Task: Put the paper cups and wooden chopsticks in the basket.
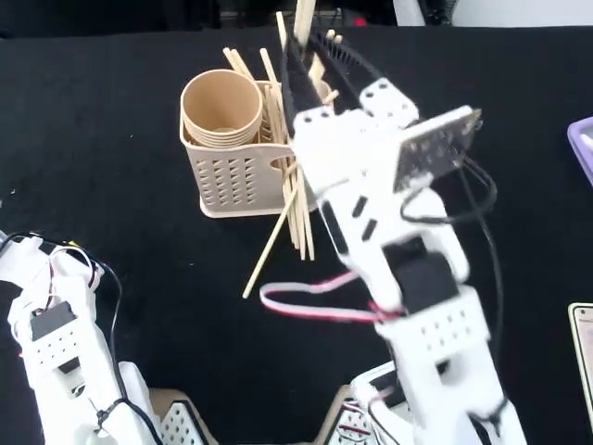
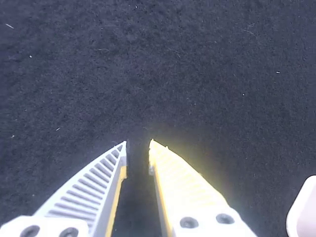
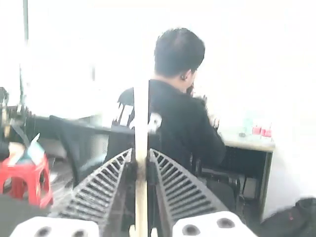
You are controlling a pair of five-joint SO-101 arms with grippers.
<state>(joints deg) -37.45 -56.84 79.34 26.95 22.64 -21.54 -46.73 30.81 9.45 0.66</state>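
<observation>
A beige slotted basket (image 1: pixel 233 181) stands at the back middle of the black table. A stack of paper cups (image 1: pixel 220 107) sits upright inside it. Several wooden chopsticks (image 1: pixel 298 215) lean against the basket's right side with their lower ends on the table, and one (image 1: pixel 264 255) slants out toward the front. My right gripper (image 1: pixel 313 60) is raised over the basket's right rim, shut on a chopstick (image 3: pixel 141 113) that points upward between its fingers (image 3: pixel 173 182). My left arm (image 1: pixel 51 334) is at the front left; its gripper (image 2: pixel 137 144) is slightly open over bare table, holding nothing.
A purple object (image 1: pixel 582 139) shows at the right edge, and a flat light item (image 1: pixel 583 338) lies lower on that edge. A red-and-white cable (image 1: pixel 306 304) loops from the right arm over the table in front of the basket.
</observation>
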